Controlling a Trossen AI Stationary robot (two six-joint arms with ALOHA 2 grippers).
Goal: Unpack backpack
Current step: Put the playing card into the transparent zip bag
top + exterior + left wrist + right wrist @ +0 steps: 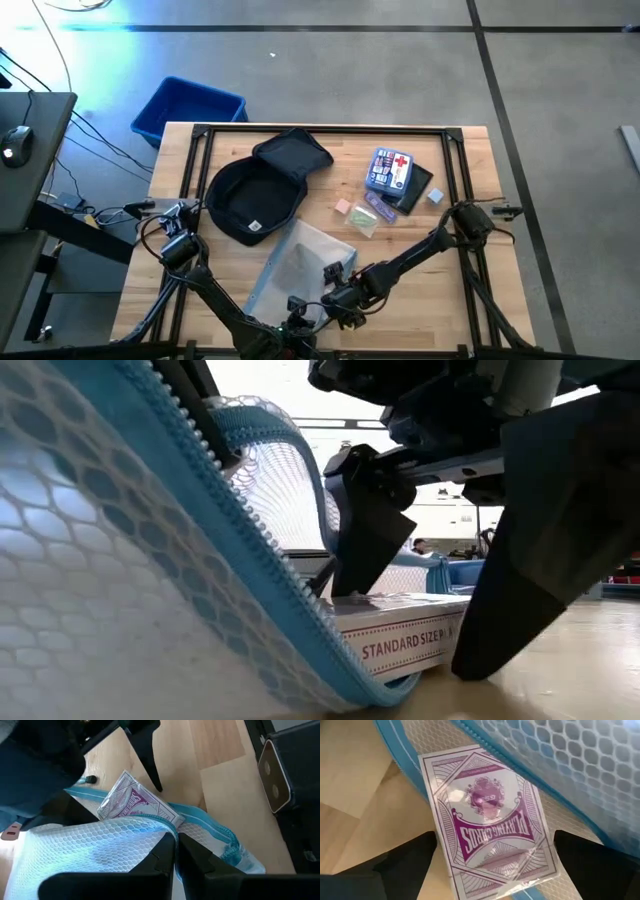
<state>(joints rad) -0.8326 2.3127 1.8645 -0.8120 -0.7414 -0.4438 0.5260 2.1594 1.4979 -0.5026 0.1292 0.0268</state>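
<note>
The dark navy backpack (255, 195) lies open at the table's far left, and no gripper touches it. Nearer the front lies a white mesh pouch (300, 265) with a light-blue zip. My left gripper (176, 855) is shut on its upper edge. A purple-and-white playing-card box (490, 825) lies flat at the pouch's mouth, partly on the zip edge (195, 815). My right gripper (497, 870) is open and points down over the box. One finger stands on each side of it (400, 630), and I cannot tell whether either touches it. My left gripper pinches the pouch's upper mesh layer at the zip edge of its mouth (170, 827) between its two fingers, slanting down from the left. That layer is raised off the table and arches over the mouth (270, 460). The rest of the pouch lies on the table.
A blue first-aid kit (390, 168) lies on a dark flat item (415, 190) at the far right. Small items (343, 207) (365, 220) (435, 196) lie around it. A blue bin (190, 108) stands on the floor beyond the far left corner. Bare wood shows at the right front.
</note>
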